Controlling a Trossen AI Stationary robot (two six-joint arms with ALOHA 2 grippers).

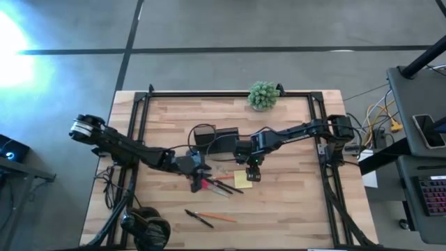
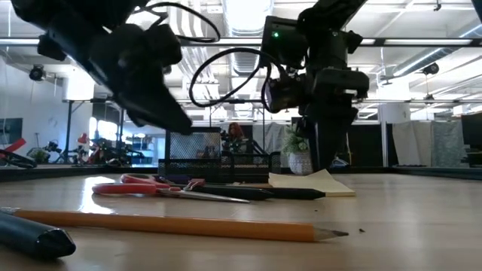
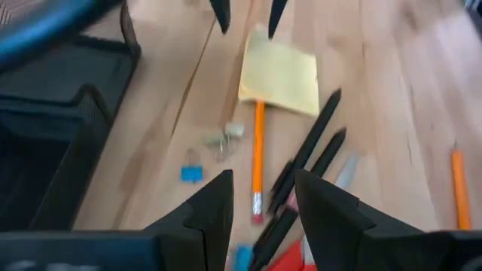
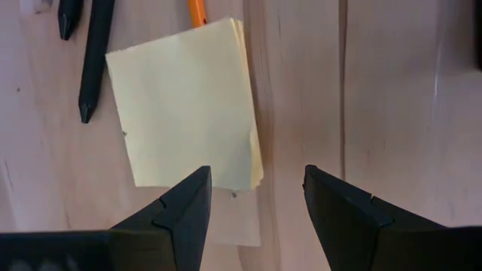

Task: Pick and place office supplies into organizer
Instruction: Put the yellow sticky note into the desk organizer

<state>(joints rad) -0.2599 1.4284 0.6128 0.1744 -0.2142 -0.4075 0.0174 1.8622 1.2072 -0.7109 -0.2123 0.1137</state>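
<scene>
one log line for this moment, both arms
left gripper: open over pens, empty | right gripper: open above sticky-note pad, empty | organizer: no supplies seen inside

We see a grey concrete floor (image 1: pixel 230 35) crossed by dark seams around the wooden table (image 1: pixel 293 209), a glare of light (image 1: pixel 10 49) at one side, a grey desk (image 1: pixel 418 104) with a keyboard (image 1: pixel 432 199) at the other, and ceiling light strips (image 2: pixel 422 7) over the open room beyond.

We see both dark arms reaching toward table centre: the left gripper (image 1: pixel 200 183) with fingers apart, the right gripper (image 1: pixel 252 172) pointing downward, fingers spread.
</scene>
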